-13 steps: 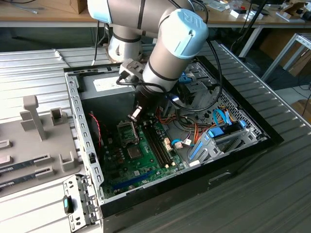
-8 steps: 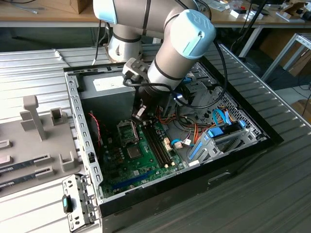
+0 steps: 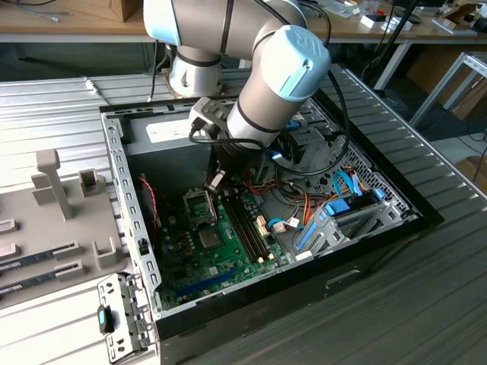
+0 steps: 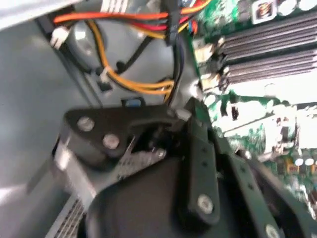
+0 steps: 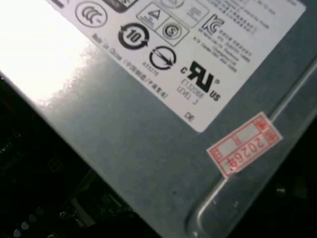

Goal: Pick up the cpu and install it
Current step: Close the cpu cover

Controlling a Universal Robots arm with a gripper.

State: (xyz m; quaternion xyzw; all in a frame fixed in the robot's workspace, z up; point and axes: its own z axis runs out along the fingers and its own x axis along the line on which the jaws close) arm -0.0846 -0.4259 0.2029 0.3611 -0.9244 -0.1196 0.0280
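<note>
- One open case [image 3: 114, 156] lies on its side on a ribbed metal table [image 3: 426, 304].
- Beside the case, on the exterior view's left, sits one grey tray [image 3: 46, 220] with two long thin sticks [image 3: 47, 258] lying in it.
- Inside the case, near its front wall, is one green board [image 3: 228, 247].
- Farther in on the board is one dark socket [image 3: 199, 205], its frame open.
- Two blue brackets [image 3: 335, 207] stand in the case at the exterior view's right of the board.
- One gripper [image 3: 217, 175] hangs just above the socket; in the second wrist view its black jaws [image 4: 148, 144] are drawn shut.
- The gripper's tip is small and silver-grey, tilted and clear of the socket.
- Orange and yellow wires [image 4: 133, 85] loop behind the gripper.
- At the case's far wall is one grey supply box [image 3: 171, 133].
- In the first wrist view the box [image 5: 148, 148] carries one white label [image 5: 198, 49] of marks and small print, and one red-and-white sticker [image 5: 242, 145] with digits.
- One arm [image 3: 274, 84] reaches in over the far wall.
</note>
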